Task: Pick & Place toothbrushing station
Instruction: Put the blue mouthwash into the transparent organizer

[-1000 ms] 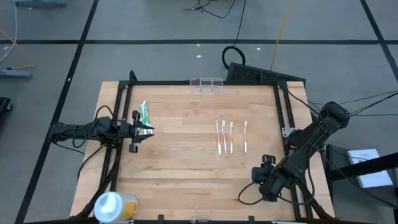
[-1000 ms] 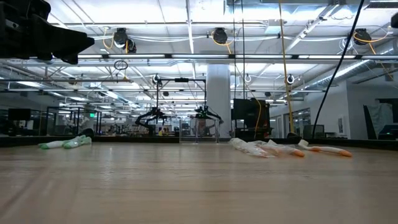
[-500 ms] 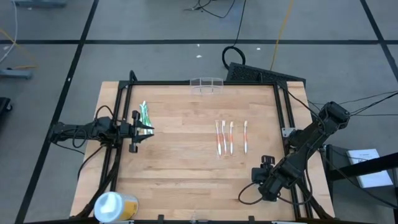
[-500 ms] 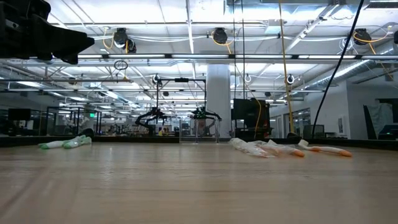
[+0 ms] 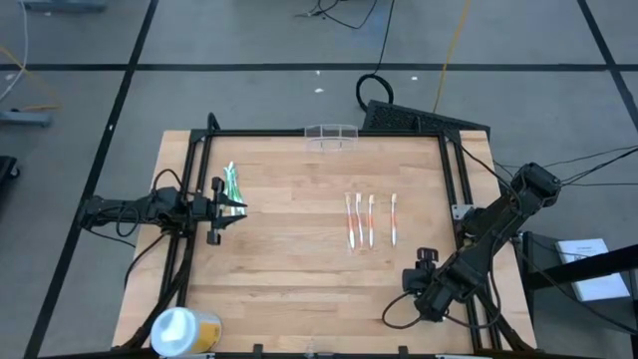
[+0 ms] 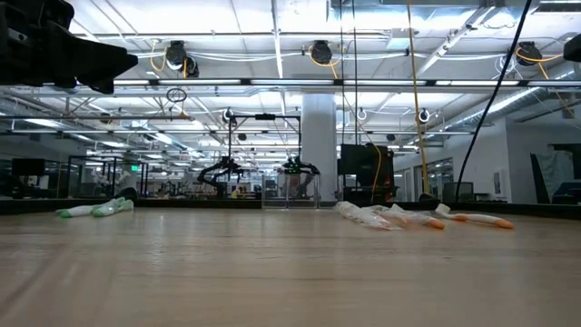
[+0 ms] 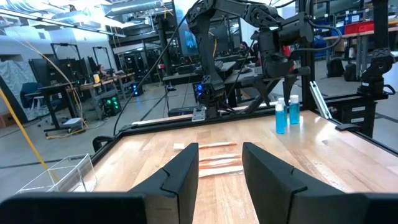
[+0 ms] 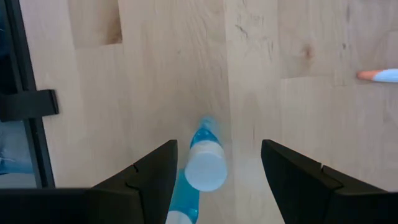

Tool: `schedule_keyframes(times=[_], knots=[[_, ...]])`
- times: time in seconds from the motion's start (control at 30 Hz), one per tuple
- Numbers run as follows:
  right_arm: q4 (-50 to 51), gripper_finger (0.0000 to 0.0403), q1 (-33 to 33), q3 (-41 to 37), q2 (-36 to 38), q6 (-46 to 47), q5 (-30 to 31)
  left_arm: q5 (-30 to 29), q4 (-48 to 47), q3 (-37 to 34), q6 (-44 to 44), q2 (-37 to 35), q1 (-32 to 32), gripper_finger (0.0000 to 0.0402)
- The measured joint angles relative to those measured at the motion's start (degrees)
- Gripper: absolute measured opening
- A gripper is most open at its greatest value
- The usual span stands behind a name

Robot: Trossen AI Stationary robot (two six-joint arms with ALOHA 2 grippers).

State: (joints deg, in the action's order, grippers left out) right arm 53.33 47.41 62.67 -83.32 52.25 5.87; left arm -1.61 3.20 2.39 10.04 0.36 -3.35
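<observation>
Wooden table [image 5: 299, 269] in an open lab hall | toothbrushing station [image 5: 331, 137] stands at the far edge, well ahead of both jaws, untouched, likely awaiting pickup | toothbrushes [image 5: 370, 220] lie in a row mid-table | left gripper [image 5: 217, 211] waits beside green toothbrushes [image 5: 231, 185], jaws parted, empty | right gripper [image 8: 214, 171] hangs spread wide, empty, over blue bottle [image 8: 203, 163].

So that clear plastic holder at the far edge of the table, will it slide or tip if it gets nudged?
The clear holder looks thin-walled and empty, so it is probably light and would likely slide on the smooth wooden table rather than resist. It sits low and wide, so tipping seems unlikely. Its glossy walls may be slippery to pinch.
</observation>
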Motion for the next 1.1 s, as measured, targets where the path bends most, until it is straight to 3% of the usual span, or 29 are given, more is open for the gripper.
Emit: schedule_keyframes(times=[0.5, 0.87, 1.1], knots=[[-0.1, 0.0223, 0.7, 0.0, -1.6, -0.2, -0.1, 0.0, 0.0, 0.0, 0.0, 0.0, 0.0, 0.0131], [0.5, 0.0169, 0.7, 0.0, -1.6, 0.2, -1.6, 0.0, 0.0, 0.0, 0.0, 0.0, 0.0, 0.0131], [0.5, 0.0155, 0.7, 0.0, -1.6, 0.1, -1.6, 0.0, 0.0, 0.0, 0.0, 0.0, 0.0, 0.0131]])
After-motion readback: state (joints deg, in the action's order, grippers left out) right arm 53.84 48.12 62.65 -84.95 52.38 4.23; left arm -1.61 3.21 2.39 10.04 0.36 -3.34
